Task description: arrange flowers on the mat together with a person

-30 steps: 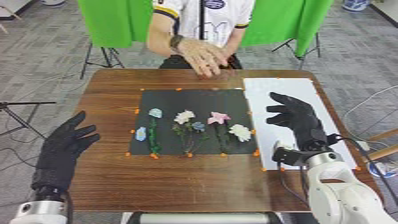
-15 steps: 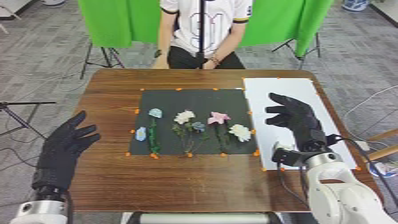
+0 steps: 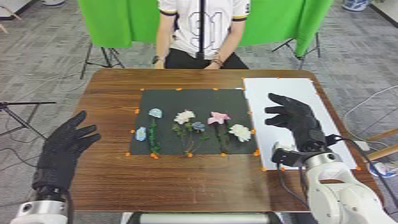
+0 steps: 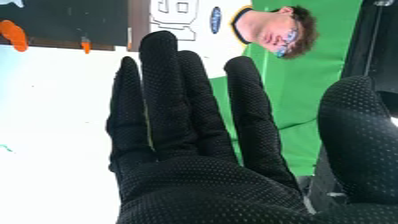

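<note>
Well, the dark mat point(image 3: 185, 97) holds white, pink and blue flowers point(image 3: 218, 117).

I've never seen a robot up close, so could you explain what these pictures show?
This is a two-armed robot with black-gloved hands. The head view looks down from its head at a brown wooden table. The right wrist view looks from its right wrist past that hand's straight fingers.

Pink, white and pale-blue flowers lie on a dark mat, beside a white sheet. Both the left hand and right hand are open, holding nothing.
</note>
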